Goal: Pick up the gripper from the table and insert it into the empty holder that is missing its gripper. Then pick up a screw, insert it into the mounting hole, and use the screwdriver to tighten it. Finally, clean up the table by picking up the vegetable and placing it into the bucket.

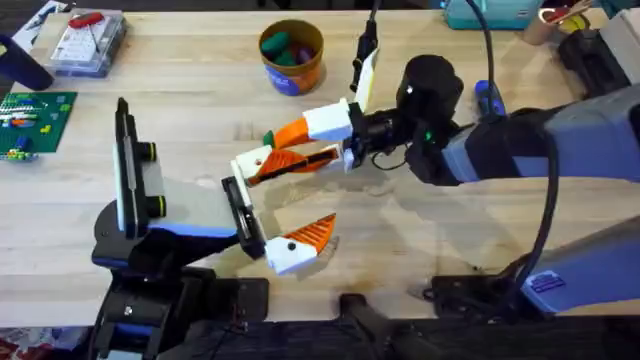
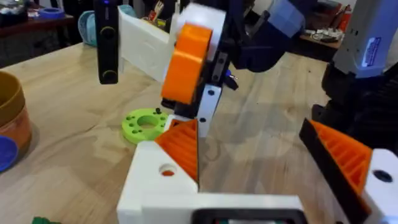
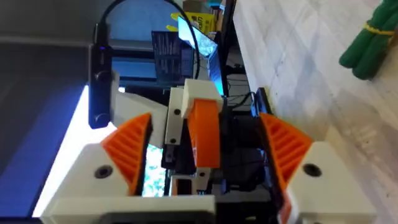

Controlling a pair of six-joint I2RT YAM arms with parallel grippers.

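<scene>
The orange gripper with its white base sits against the far end of the black holder on my left arm. Its mounting hole shows no screw head. My left gripper is open, and its other finger carries a black screw head. My right gripper is rolled on its side and open, with its fingers on either side of the orange piece and a gap on both sides. The green vegetable lies on the table beside them. The bucket stands behind. The blue screwdriver is partly hidden by my right arm.
A lime-green ring with a small dark piece on it lies past the grippers. A black bar on a cable and a white plate hang over the table's middle. A clear parts box and a green board sit far left.
</scene>
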